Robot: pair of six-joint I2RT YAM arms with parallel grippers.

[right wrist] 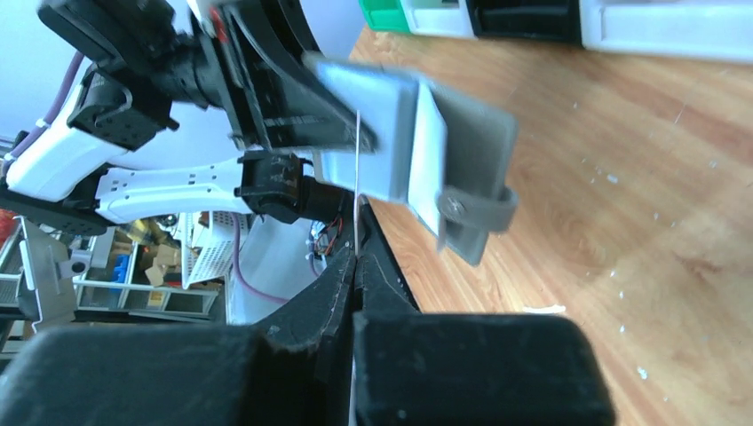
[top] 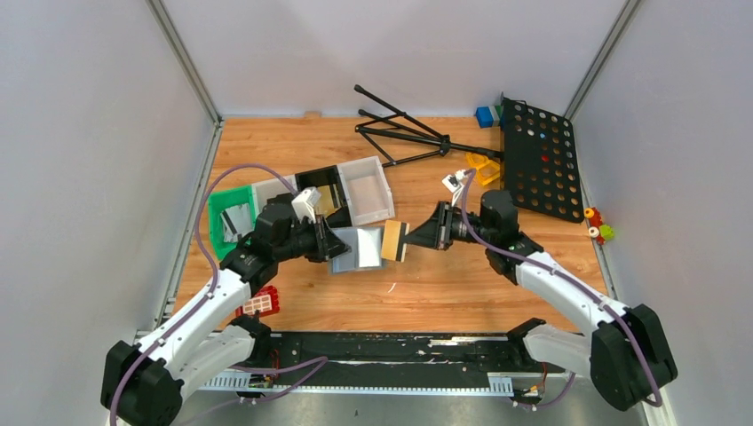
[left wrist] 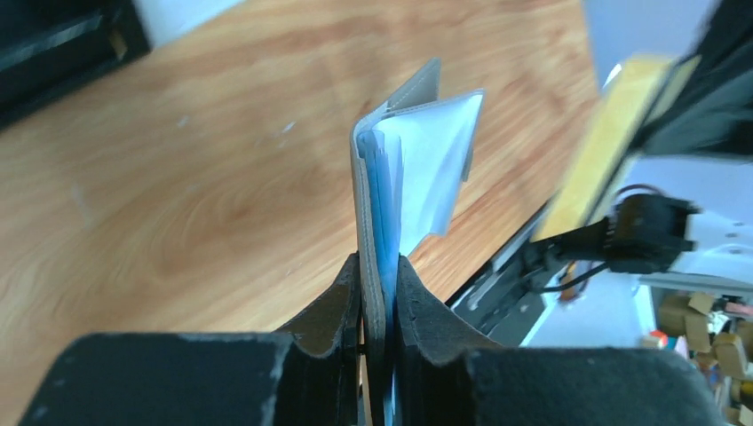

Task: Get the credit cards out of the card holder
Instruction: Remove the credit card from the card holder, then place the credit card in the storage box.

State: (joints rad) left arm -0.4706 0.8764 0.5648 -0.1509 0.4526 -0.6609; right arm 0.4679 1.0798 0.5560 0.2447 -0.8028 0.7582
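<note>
My left gripper (top: 340, 247) is shut on the grey card holder (top: 360, 248) and holds it above the table, folded open. In the left wrist view the jaws (left wrist: 380, 271) pinch the holder (left wrist: 417, 151) edge on, with clear and blue sleeves showing. My right gripper (top: 407, 238) is shut on a gold credit card (top: 392, 240) just right of the holder. The left wrist view shows that card (left wrist: 604, 146) apart from the holder. In the right wrist view the gripper (right wrist: 355, 262) holds the card (right wrist: 357, 177) edge on, in front of the holder (right wrist: 466, 142) and its tab (right wrist: 479, 209).
A row of trays stands behind the left arm: green (top: 220, 226), white (top: 269, 189), black (top: 321, 177), white (top: 368, 191). A red block (top: 260, 303) lies near the left arm's base. A black tripod (top: 400, 133) and a perforated black board (top: 542, 160) lie at the back right.
</note>
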